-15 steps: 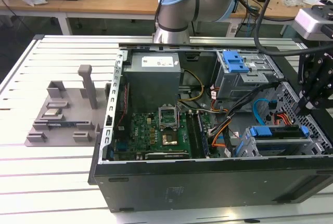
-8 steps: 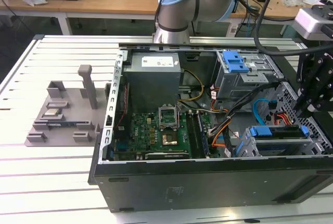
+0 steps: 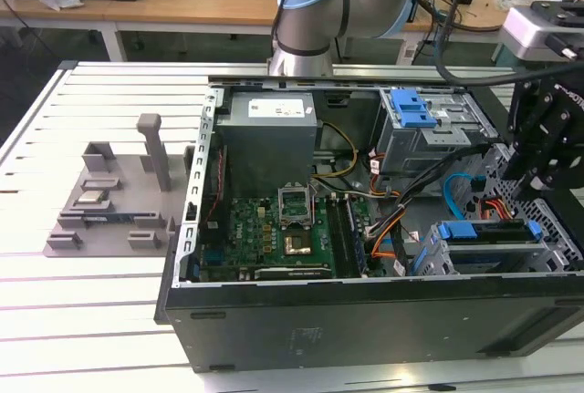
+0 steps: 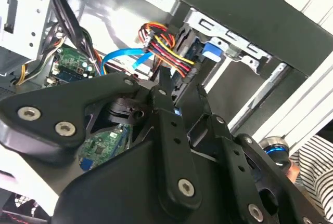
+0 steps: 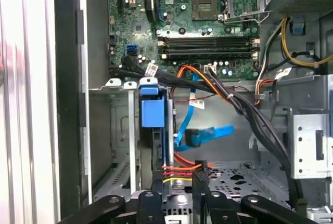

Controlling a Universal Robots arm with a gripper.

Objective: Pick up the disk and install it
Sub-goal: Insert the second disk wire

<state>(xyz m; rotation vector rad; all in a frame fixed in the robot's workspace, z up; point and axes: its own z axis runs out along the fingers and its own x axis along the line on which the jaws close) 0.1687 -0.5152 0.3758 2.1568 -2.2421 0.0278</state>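
Disk (image 3: 484,232): seated on edge in the drive cage (image 3: 547,256) inside the computer case (image 3: 365,320).
End effector (image 5: 174,182): just above the disk (image 5: 153,112), fingers spread, released.

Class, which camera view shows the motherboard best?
The exterior view: nearly the whole motherboard lies in sight inside the case. The first wrist view shows part of it; the second wrist view, small green patches.

Arm reaching down, tool (image 5: 174,190) lowered (black fingers (image 5: 200,187) slightly parted)
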